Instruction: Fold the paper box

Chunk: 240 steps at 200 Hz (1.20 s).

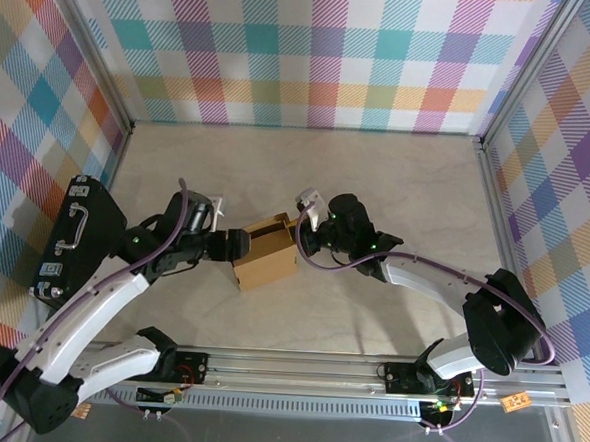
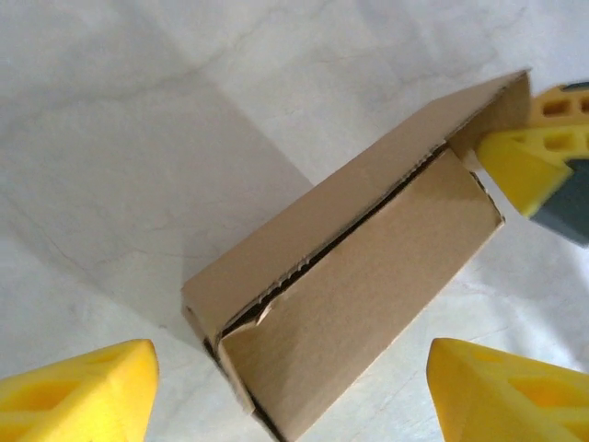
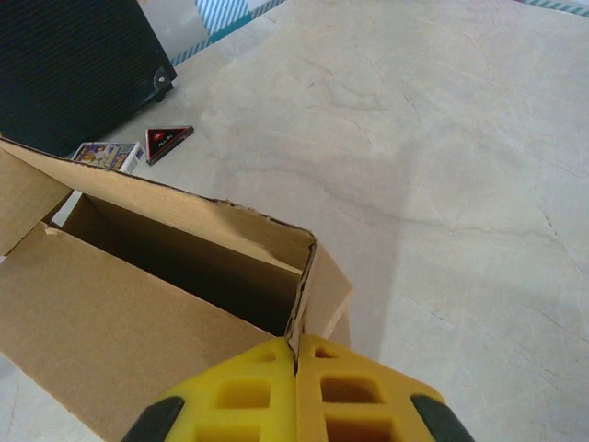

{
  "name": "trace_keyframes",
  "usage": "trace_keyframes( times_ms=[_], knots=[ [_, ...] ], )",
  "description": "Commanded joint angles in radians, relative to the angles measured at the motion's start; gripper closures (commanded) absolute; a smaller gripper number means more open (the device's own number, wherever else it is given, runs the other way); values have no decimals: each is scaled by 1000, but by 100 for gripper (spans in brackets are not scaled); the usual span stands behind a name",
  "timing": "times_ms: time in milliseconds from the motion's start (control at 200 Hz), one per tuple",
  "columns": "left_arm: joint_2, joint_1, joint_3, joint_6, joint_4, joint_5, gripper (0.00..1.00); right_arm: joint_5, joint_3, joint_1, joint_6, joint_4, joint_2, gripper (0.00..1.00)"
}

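On the table (image 1: 377, 186), right of the black case (image 1: 74, 233), our paper box (image 1: 266, 254) sits mid-table between the arms, its walls raised. We judge the open top still needs closing and tucking. Our right gripper (image 3: 296, 354) pinches a wall corner, and our left gripper (image 2: 290, 368) hangs spread wide, touching nothing.
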Motion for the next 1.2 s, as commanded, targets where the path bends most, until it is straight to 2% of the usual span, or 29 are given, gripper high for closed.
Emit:
trace_keyframes(
  times_ms=[0,80,175,230,290,375,450,535,725,870,1030,1110,1195],
  knots=[
    [-109,8,-44,179,47,-54,21,-23,-38,9,-19,-90,13,94],
    [-210,8,-109,296,137,-39,19,-20,-37,10,-23,-92,13,94],
    [-336,8,-257,395,329,-8,15,-19,-37,10,-26,-94,12,94],
    [-394,8,-356,413,463,32,10,-22,-38,10,-26,-93,10,94],
    [-424,8,-429,421,587,83,10,-20,-40,10,-26,-88,10,94],
    [-436,8,-477,430,654,161,10,-26,-41,10,-23,-86,12,94],
    [-441,5,-521,412,680,160,9,-27,-39,10,-24,-83,13,94],
    [-444,-27,-567,390,667,109,9,-27,-38,10,-28,-88,13,94],
    [-477,-211,-609,389,581,-127,5,-10,-43,10,-45,-90,5,94],
    [-494,-219,-633,372,577,-237,5,-26,-38,8,-44,-91,10,94],
    [-549,-218,-657,393,602,-276,4,-18,-43,9,-51,-93,1,94],
    [-505,-218,-642,407,596,-331,2,-12,-44,10,-55,-94,-2,94],
    [-421,-215,-628,456,627,-320,1,-13,-44,10,-55,-95,-2,94]
  ],
)
